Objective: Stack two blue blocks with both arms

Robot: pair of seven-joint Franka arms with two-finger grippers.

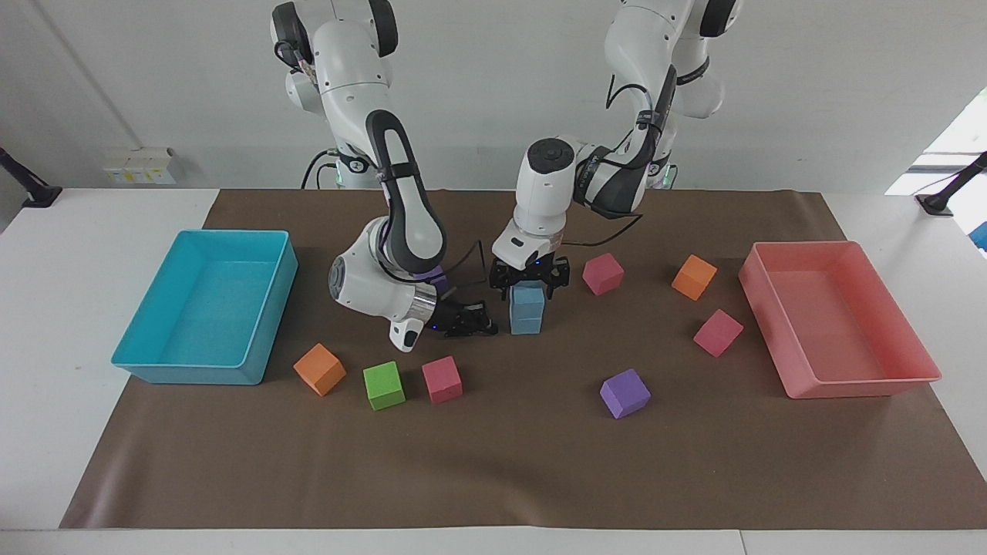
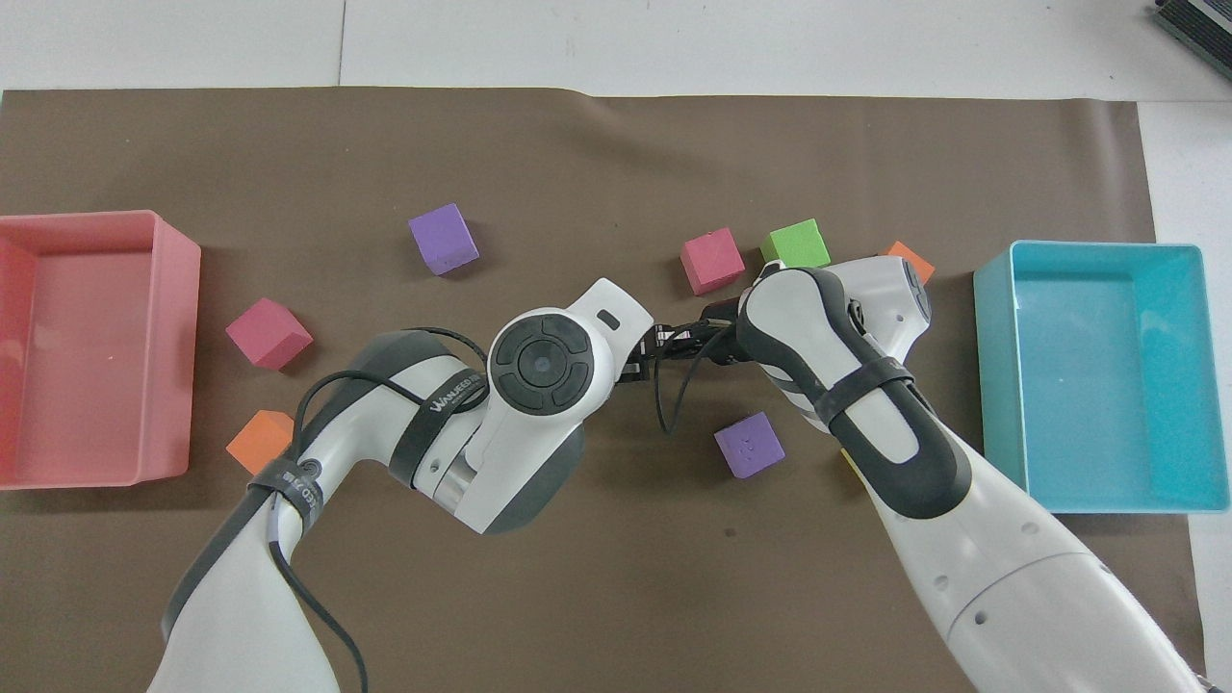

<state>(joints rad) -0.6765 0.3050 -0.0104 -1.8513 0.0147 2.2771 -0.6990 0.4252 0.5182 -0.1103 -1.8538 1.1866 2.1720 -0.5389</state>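
Two sky-blue blocks stand stacked mid-mat, the upper block [image 1: 527,297] on the lower block [image 1: 527,321]. My left gripper [image 1: 530,279] points down over the stack. Its fingers are spread wider than the upper block and stand apart from its sides. My right gripper [image 1: 482,320] lies low and sideways beside the lower block, toward the right arm's end, a small gap from it, shut and empty. In the overhead view the stack is hidden under my left hand [image 2: 549,361], and the right gripper [image 2: 698,339] shows beside it.
A turquoise tray [image 1: 231,235] stands at the right arm's end and a pink tray [image 1: 810,247] at the left arm's end. Orange [image 1: 319,368], green [image 1: 384,385], pink [image 1: 442,379] and purple [image 1: 624,392] cubes lie farther out. Pink [image 1: 603,274] and orange [image 1: 694,277] cubes lie beside the stack.
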